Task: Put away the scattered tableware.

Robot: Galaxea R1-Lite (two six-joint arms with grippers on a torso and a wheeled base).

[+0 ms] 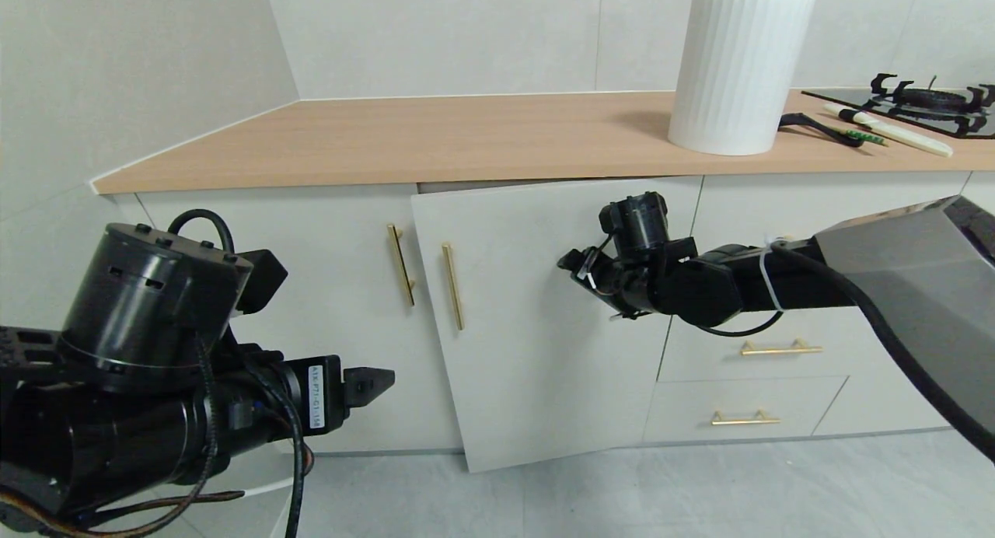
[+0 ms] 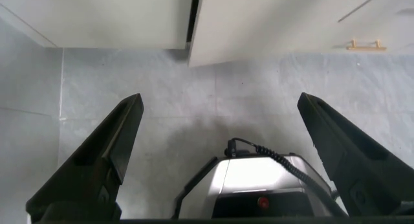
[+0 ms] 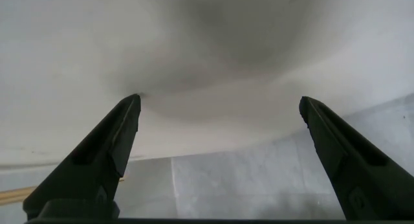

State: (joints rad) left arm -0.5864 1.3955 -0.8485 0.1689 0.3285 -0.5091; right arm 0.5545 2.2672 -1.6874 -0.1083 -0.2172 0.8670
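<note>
My right gripper (image 1: 574, 267) spread, empty, close at ajar cupboard door (image 1: 528, 351), likely to swing it; left gripper (image 2: 220, 107) spread, empty, parked low, clear of door.

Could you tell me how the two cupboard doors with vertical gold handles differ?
The left door sits shut and flush; the right door stands ajar, its handle edge swung outward. The right tool is close before the right door, not the left door. Both are pale, with vertical gold handles.
</note>
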